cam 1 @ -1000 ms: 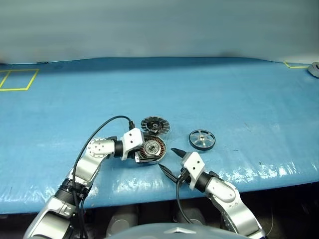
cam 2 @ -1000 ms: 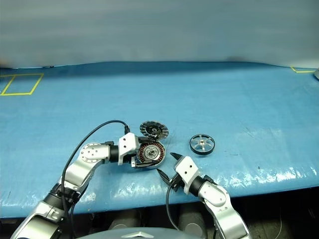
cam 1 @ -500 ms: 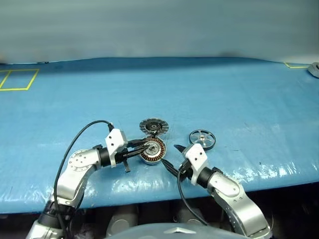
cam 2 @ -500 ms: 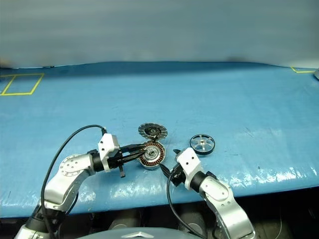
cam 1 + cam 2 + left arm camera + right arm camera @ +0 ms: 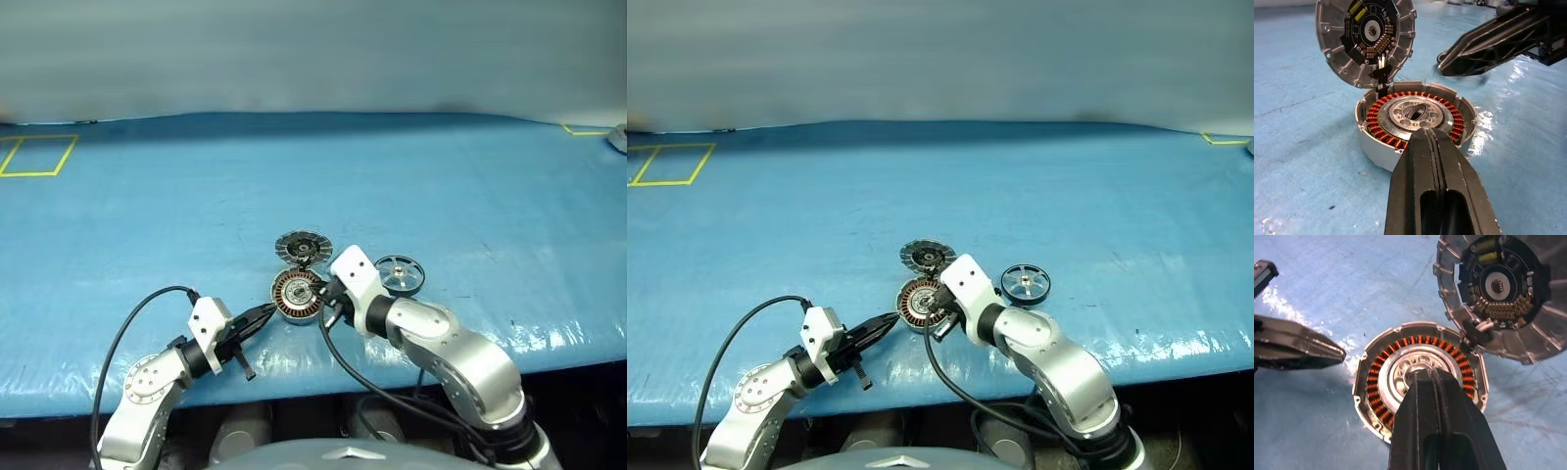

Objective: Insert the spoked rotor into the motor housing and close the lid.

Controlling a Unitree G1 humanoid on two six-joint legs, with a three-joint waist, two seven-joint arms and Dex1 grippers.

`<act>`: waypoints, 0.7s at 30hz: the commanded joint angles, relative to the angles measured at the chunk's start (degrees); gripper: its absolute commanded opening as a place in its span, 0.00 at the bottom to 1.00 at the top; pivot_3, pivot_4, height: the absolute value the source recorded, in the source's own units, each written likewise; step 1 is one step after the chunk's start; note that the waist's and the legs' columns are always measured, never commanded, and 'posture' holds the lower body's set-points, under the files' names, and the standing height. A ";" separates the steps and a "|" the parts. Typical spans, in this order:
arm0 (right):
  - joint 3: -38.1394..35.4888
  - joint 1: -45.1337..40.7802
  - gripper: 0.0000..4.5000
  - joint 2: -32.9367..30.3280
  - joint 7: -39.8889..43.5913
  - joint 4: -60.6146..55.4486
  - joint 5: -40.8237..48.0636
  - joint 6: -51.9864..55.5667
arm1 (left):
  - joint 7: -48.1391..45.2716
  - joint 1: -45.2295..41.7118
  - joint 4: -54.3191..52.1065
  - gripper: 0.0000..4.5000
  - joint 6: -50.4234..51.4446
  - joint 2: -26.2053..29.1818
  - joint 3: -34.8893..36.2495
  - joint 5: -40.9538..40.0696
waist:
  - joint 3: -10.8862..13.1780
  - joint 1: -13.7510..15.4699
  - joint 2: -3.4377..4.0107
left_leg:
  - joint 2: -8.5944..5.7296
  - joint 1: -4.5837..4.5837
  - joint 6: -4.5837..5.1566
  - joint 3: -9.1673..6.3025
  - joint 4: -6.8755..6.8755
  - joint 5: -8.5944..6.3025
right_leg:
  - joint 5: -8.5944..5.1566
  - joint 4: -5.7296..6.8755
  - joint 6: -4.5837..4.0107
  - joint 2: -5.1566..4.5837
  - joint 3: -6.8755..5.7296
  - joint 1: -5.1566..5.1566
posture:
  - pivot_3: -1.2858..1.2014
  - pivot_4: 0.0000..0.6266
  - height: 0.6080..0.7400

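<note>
The motor housing, a silver cup with copper windings, sits on the blue table. Just behind it the lid is propped up tilted at the housing's far rim, its finned inner face with a dark centre showing. To the right the spoked rotor lies flat on the table. My left gripper is shut and empty, pointing at the housing from the near left, a short way off it. My right gripper is shut and empty, its tips over the housing's centre hub.
A yellow tape square marks the table's far left, and a small grey object lies at the far right edge. The table's front edge runs close under both arms. A black cable loops off the left wrist.
My left gripper let go of the housing, shut, and drew back toward the near left. My right gripper shut and swung up and left to hover over the housing.
</note>
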 commanded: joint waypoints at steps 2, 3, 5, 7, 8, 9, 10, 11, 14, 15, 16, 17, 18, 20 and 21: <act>-0.21 -4.11 0.00 3.30 -2.84 1.21 0.48 5.09 | 0.94 1.40 -0.33 0.00 -4.41 -0.96 0.16 0.98 | 0.00 -0.06 0.00 | -0.03 -0.02 0.01 0.02 0.00 -0.01 | 0.01 -0.03 0.01 -0.02 0.02 -0.01 | 0.52 0.24 1.00; 0.87 -5.41 0.00 3.72 -3.07 2.17 0.35 5.36 | 1.90 1.62 0.76 0.00 -6.86 -1.73 0.11 2.29 | 0.01 -0.10 0.01 | -0.04 -0.01 0.03 0.05 0.00 -0.02 | 0.01 -0.05 0.02 -0.03 0.02 -0.01 | 0.52 0.24 1.00; 2.25 -6.78 0.00 3.98 -3.34 3.32 0.25 5.64 | 2.71 1.59 2.50 0.00 -10.15 -2.52 -0.12 4.01 | 0.01 -0.14 0.03 | -0.04 -0.01 0.04 0.10 0.00 -0.02 | 0.02 -0.06 0.03 -0.05 0.04 -0.02 | 0.52 0.24 1.00; 2.91 -7.23 0.00 4.09 -3.66 4.07 0.30 5.59 | 2.71 1.22 4.00 0.00 -13.00 -2.94 -0.34 4.83 | 0.01 -0.18 0.03 | 0.00 -0.01 0.04 0.07 -0.01 -0.02 | 0.01 -0.04 0.01 0.00 0.00 -0.05 | 0.52 0.24 1.00; 3.18 -7.35 0.00 4.14 -3.77 4.42 0.31 5.43 | 2.80 1.06 4.67 0.00 -14.10 -3.46 -0.34 4.60 | 0.00 -0.16 0.05 | 0.00 -0.01 0.04 0.06 -0.04 -0.02 | 0.01 -0.03 0.01 0.01 -0.02 -0.05 | 0.52 0.24 1.00; 3.38 -7.32 0.00 4.26 -3.82 4.72 0.37 5.25 | 3.37 0.89 5.47 0.00 -15.77 -4.12 -0.34 4.98 | 0.00 -0.17 0.05 | 0.00 -0.01 0.03 0.05 -0.06 -0.02 | 0.01 -0.02 0.01 0.00 -0.02 -0.06 | 0.52 0.24 1.00; 3.52 -7.30 0.00 4.33 -3.84 4.92 0.42 5.11 | 3.76 0.77 6.09 0.00 -16.99 -4.58 -0.34 5.26 | 0.01 -0.18 0.05 | 0.00 -0.01 0.04 0.06 -0.07 -0.02 | 0.01 -0.02 0.01 0.00 -0.01 -0.06 | 0.52 0.24 1.00; 3.86 -7.13 0.00 4.28 -3.84 5.02 0.47 4.96 | 3.53 0.74 6.42 0.00 -16.81 -4.66 -0.74 5.23 | 0.01 -0.20 0.05 | -0.01 -0.02 0.03 0.07 -0.07 -0.02 | 0.01 -0.03 0.01 -0.01 -0.01 -0.06 | 0.52 0.24 1.00; 4.64 -6.89 0.00 4.20 -3.84 5.25 0.59 4.72 | 3.29 0.63 7.00 0.00 -16.13 -4.52 -1.43 5.07 | 0.01 -0.33 0.05 | -0.02 -0.02 0.04 0.09 -0.06 -0.02 | 0.01 -0.04 0.02 -0.02 0.01 -0.06 | 0.52 0.24 1.00; 4.88 -6.77 0.00 4.25 -3.88 5.34 0.60 4.68 | 3.56 0.64 7.04 0.00 -15.86 -4.60 -1.44 4.95 | 0.01 -0.43 0.05 | -0.02 -0.02 0.04 0.09 -0.06 -0.02 | 0.01 -0.04 0.03 -0.02 0.01 -0.06 | 0.52 0.24 1.00; 5.08 -6.63 0.00 4.28 -3.92 5.44 0.61 4.62 | 3.76 0.65 7.06 0.00 -15.68 -4.68 -1.46 4.86 | 0.01 -0.51 0.06 | -0.01 -0.02 0.04 0.08 -0.06 -0.02 | 0.01 -0.04 0.03 0.00 0.00 -0.06 | 0.52 0.24 1.00; 5.23 -6.50 0.00 4.25 -3.92 5.52 0.63 4.62 | 3.75 0.71 6.95 0.00 -15.23 -4.67 -1.56 4.62 | 0.01 -0.58 0.06 | 0.00 -0.01 0.04 0.08 -0.06 -0.02 | 0.01 -0.03 0.03 0.00 -0.01 -0.06 | 0.52 0.24 1.00; 5.35 -6.39 0.00 4.13 -3.91 5.58 0.62 4.60 | 3.72 0.73 6.88 0.00 -14.93 -4.65 -1.67 4.43 | 0.01 -0.62 0.06 | 0.00 -0.01 0.04 0.07 -0.06 -0.02 | 0.01 -0.02 0.03 0.00 -0.01 -0.06 | 0.52 0.24 1.00; 5.11 -5.89 0.00 3.97 -3.77 5.25 0.87 4.96 | 3.98 0.92 6.60 0.00 -14.35 -4.62 -1.74 4.42 | 0.01 -0.67 0.06 | -0.01 -0.01 0.04 0.07 -0.06 -0.02 | 0.01 -0.03 0.03 0.00 -0.01 -0.06 | 0.52 0.24 1.00; 4.88 -5.61 0.00 3.89 -3.68 4.98 1.05 5.18 | 4.11 0.99 6.50 0.00 -14.24 -4.59 -1.76 4.56 | 0.01 -0.69 0.06 | -0.01 -0.01 0.04 0.07 -0.06 -0.02 | 0.01 -0.03 0.04 0.00 -0.01 -0.06 | 0.52 0.24 1.00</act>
